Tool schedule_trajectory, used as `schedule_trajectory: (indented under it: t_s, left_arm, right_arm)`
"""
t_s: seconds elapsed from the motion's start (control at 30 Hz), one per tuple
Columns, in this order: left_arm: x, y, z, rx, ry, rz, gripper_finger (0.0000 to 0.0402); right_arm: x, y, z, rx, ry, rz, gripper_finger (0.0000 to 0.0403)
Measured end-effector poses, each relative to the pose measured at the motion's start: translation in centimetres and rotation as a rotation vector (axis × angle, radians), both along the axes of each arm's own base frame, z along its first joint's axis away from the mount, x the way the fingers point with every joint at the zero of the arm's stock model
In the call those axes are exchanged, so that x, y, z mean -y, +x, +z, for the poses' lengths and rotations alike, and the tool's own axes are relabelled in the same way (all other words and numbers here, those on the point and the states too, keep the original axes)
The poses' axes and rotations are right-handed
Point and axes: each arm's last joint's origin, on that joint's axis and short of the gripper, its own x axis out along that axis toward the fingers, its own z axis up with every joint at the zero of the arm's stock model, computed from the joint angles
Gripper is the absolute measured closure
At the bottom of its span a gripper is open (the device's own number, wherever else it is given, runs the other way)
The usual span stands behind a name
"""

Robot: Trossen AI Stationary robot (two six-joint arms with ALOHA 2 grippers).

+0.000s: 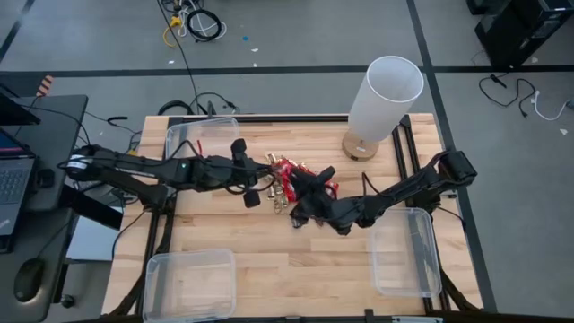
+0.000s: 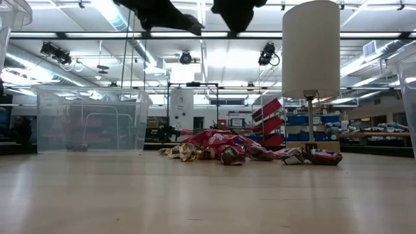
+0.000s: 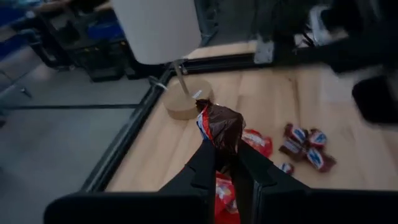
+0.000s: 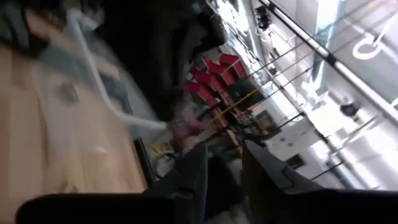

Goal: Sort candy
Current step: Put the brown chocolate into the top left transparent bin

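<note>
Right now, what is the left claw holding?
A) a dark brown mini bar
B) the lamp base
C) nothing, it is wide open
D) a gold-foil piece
A: in the left wrist view the left claw is pinched on a dark brown mini bar, lifted above the table.

White lamp (image 1: 384, 99) at table's (image 1: 269, 251) far edge — three clear bins (image 1: 190, 285) around; laptop (image 1: 13, 179) beside table.

1. Ceiling strip lights (image 2: 117, 16) are shining brightly overhead, glaring white in the low view.
2. The lamp (image 1: 384, 100) is casting only soft shadow on the table (image 1: 296, 260).
3. Everything beyond the right gripper (image 4: 224, 165) is smearing with motion blur.
</note>
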Motion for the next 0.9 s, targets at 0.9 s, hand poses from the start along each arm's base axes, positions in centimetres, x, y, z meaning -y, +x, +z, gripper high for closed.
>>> schedule_trajectory:
  t_s: [0.9]
  left_arm:
    - [1.6, -0.9, 3.2, 0.242, -0.154, -0.505, 0.0370]
  right_arm:
    - [1.8, -2.9, 1.2, 0.249, 0.336, 0.782, 0.0285]
